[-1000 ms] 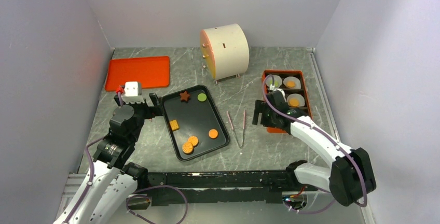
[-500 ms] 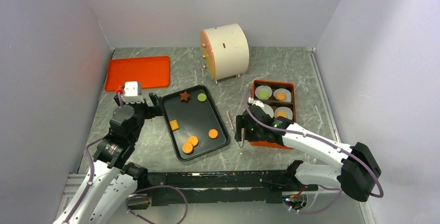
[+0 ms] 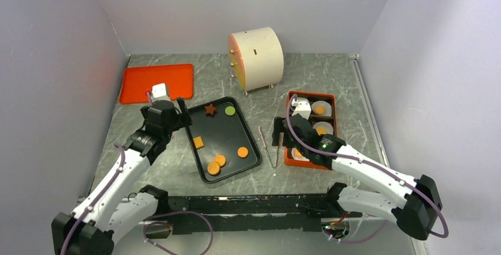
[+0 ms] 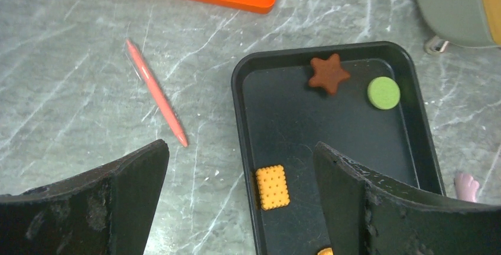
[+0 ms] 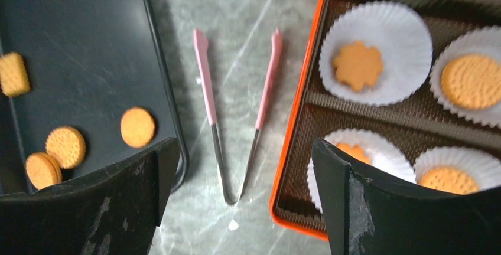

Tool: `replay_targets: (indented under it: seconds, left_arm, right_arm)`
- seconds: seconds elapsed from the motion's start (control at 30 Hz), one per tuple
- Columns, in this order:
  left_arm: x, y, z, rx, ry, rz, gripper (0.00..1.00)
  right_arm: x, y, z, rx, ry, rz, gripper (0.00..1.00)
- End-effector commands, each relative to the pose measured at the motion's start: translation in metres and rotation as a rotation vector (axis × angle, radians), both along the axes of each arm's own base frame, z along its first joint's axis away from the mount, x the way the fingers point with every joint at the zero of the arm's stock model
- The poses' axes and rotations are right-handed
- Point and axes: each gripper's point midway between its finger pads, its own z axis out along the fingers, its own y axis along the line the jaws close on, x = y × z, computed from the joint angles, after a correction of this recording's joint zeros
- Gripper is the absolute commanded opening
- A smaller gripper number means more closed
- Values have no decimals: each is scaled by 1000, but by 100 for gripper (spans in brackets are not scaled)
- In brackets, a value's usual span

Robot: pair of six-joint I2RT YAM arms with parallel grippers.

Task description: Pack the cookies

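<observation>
Right wrist — tongs (image 5: 206, 87) beside boxed cookies (image 5: 357, 65)

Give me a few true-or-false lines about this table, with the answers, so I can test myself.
1. The brown star cookie lies in the black tray. True.
2. The right fingers are clamped on the pink-tipped tongs. False: they are open above the tongs, which lie on the table between the black tray and the orange box.
3. The orange square cookie sits in a paper liner. False: it lies bare in the black tray.
4. The left fingers are open and hold nothing. True.
</observation>
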Motion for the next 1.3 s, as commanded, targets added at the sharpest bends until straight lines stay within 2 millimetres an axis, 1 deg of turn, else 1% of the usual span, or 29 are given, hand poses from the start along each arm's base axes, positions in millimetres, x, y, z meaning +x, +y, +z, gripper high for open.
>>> replay_targets:
  seconds: [0.0,0.07,0.13,0.33,0.37,0.4,0.53,0.63,0.7,0.83,0.87,0.9,0.93,1.0,1.13,1.27]
  left_arm:
    - [13,2,-2,-97,38,118,96]
    - [20,5,-15,-130,83,178,97]
    - [26,12,-29,-154,138,257,97]
    - [54,31,-71,-223,322,428,97]
    - [59,35,-75,-247,335,450,97]
    - [67,38,-75,-279,333,474,97]
    - [91,57,-87,-389,350,562,97]
    - [109,71,-95,-454,360,625,94]
    - [119,79,-103,-474,372,669,91]
    - [140,97,-119,-509,412,764,83]
    - [143,101,-128,-519,437,791,80]
    - [148,104,-129,-531,444,813,78]
    - [156,108,-126,-536,434,826,75]
    - [165,117,-123,-519,418,868,71]
    - [178,123,-131,-538,441,913,68]
    - [183,125,-144,-531,486,940,65]
  right_arm:
    - [28,-4,36,21,-233,-29,87]
    - [32,-11,42,11,-293,-45,88]
    - [35,-17,45,6,-336,-60,88]
    - [34,-23,43,33,-417,-63,89]
    - [33,-24,43,46,-426,-65,89]
    - [31,-26,42,54,-433,-64,89]
    - [28,-28,49,111,-483,-71,89]
    - [26,-31,56,127,-504,-76,89]
    - [26,-32,56,128,-505,-77,89]
    - [26,-33,54,118,-499,-85,89]
    - [27,-33,54,116,-498,-86,89]
    - [27,-33,54,112,-497,-86,89]
    - [27,-33,53,108,-494,-86,89]
    - [28,-33,52,104,-491,-86,89]
    - [29,-32,50,95,-487,-85,89]
    - [30,-32,48,83,-481,-89,89]
